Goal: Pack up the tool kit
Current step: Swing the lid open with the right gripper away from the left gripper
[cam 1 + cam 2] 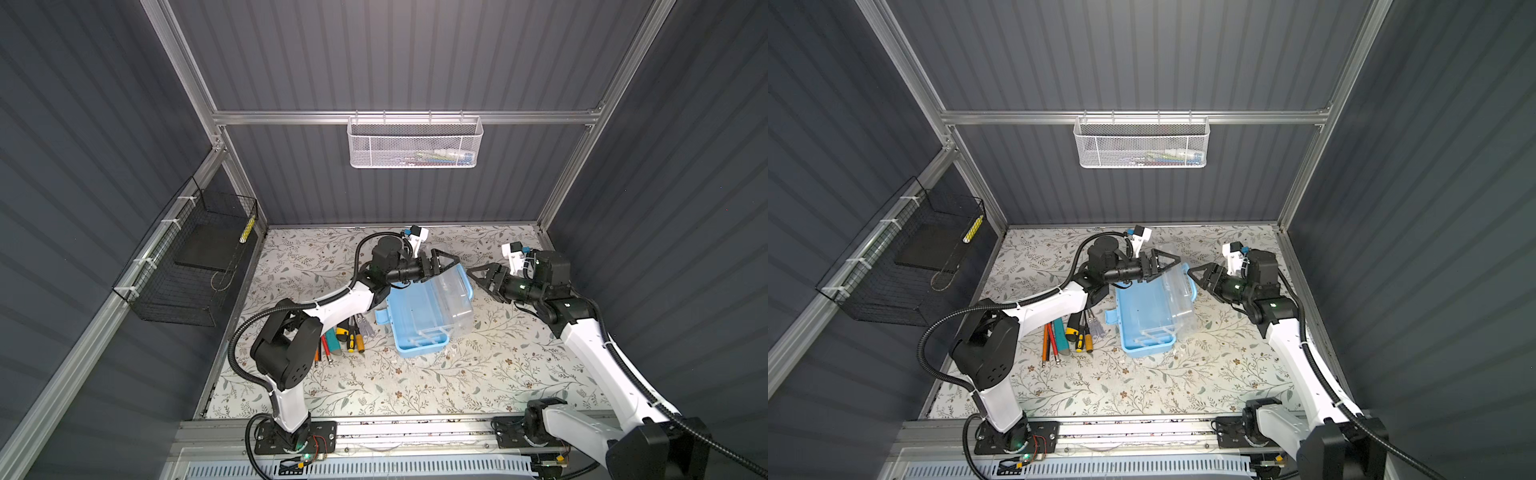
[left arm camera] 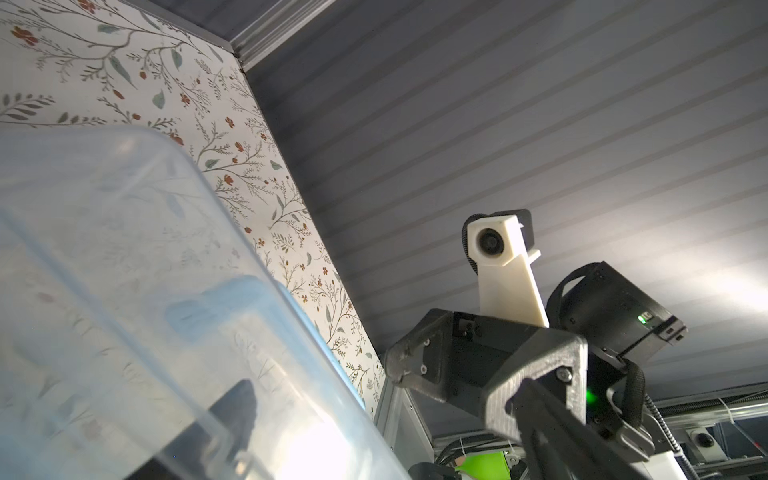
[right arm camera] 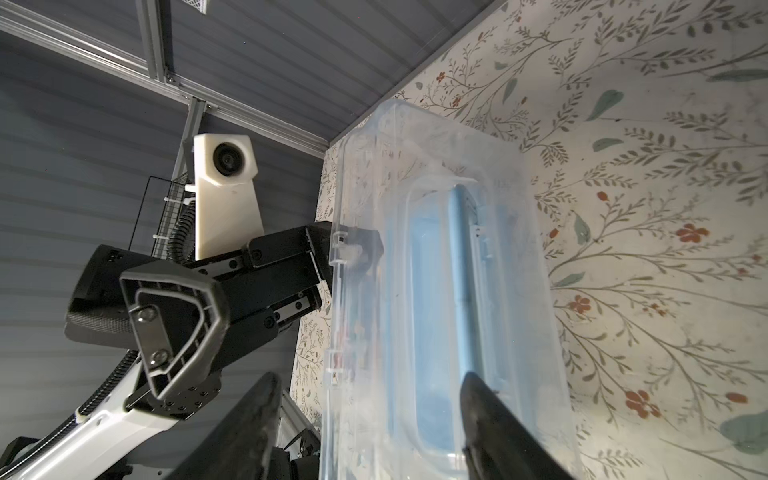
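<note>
Box (image 1: 422,351) sits open in the middle of the table (image 1: 415,390), long axis running front to back, clear lid (image 1: 446,291) tipped up along its right side. The left gripper (image 1: 446,266) straddles the lid's far corner, jaws wide and clamping nothing. The right gripper (image 1: 480,280) hangs just beside the handle (image 1: 468,286), jaws apart, empty. The screwdrivers (image 1: 353,334) lie left of the box, parallel to it, under the left arm, which I'd judge the nearer one. No writing is readable.

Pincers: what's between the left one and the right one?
The raised clear lid and its blue handle stand between left pincer and right pincer, seen in both top views.
</note>
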`<action>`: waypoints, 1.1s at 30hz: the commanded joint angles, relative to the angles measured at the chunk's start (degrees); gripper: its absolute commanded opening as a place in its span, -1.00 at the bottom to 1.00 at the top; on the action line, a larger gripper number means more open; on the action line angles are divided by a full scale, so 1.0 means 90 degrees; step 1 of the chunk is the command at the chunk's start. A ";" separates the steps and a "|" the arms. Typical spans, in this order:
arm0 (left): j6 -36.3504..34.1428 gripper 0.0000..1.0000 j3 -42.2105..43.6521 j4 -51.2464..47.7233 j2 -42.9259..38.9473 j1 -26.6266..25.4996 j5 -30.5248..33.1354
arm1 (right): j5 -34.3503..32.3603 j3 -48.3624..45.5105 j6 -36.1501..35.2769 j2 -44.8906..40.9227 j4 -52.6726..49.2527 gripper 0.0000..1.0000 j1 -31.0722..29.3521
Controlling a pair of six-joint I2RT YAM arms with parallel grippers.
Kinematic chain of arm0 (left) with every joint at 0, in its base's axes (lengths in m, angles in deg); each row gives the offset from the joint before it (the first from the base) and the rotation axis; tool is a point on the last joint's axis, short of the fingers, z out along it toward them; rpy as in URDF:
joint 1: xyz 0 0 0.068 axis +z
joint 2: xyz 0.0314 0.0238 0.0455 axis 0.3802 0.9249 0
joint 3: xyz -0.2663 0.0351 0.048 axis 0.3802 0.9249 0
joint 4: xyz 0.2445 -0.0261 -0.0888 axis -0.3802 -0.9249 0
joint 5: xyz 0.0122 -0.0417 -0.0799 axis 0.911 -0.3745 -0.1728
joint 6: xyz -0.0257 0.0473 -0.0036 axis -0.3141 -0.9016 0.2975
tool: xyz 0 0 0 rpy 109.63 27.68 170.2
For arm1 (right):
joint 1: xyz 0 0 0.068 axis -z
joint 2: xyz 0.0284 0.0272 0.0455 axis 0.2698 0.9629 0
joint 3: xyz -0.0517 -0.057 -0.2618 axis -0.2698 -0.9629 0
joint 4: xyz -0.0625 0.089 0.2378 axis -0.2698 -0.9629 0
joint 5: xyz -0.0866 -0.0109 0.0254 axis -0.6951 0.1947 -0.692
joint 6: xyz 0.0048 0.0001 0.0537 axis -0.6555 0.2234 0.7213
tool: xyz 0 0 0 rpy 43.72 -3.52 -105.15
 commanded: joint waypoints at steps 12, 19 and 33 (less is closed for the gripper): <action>-0.0840 0.95 -0.0330 -0.0848 0.0065 -0.0015 0.0170 | -0.0583 -0.0033 -0.0596 -0.0473 -0.0719 0.35 0.0104; -0.2431 0.94 -0.0515 -0.4098 -0.0742 0.0108 0.2348 | -0.0642 0.0002 -0.0762 -0.0392 -0.0920 0.30 0.0081; -0.3251 0.70 0.1218 -0.5939 -0.2119 0.0602 0.4972 | -0.0943 0.0094 -0.0964 -0.0115 -0.1105 0.26 -0.0215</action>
